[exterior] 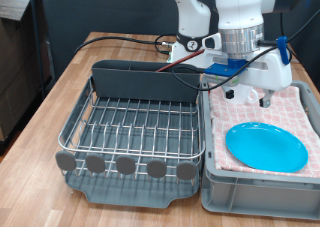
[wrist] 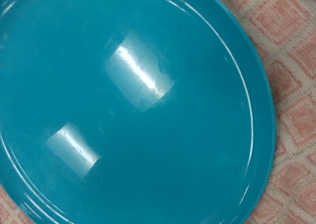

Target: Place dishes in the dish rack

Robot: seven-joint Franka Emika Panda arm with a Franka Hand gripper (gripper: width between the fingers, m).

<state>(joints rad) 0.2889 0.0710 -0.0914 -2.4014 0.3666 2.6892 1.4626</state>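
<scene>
Lying flat on the checked cloth (exterior: 300, 112) in the crate (exterior: 215, 177), the plate (exterior: 266, 147) looks stiff, glossy and slippery, best pinched at its rim. Beyond it hangs the gripper (exterior: 250, 95), touching nothing; it is fully open. Rack (exterior: 130, 127) stands empty.

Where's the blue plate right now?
The blue plate lies on the pink checked cloth in the grey crate, exterior view's right, below the hand.

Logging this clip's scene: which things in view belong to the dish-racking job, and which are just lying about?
Job:
- blue plate, on the checked cloth
- dish rack, no dishes seen in it
- hand, above the plate

Lying about:
- grey crate
- pink checked cloth
- wooden table
</scene>
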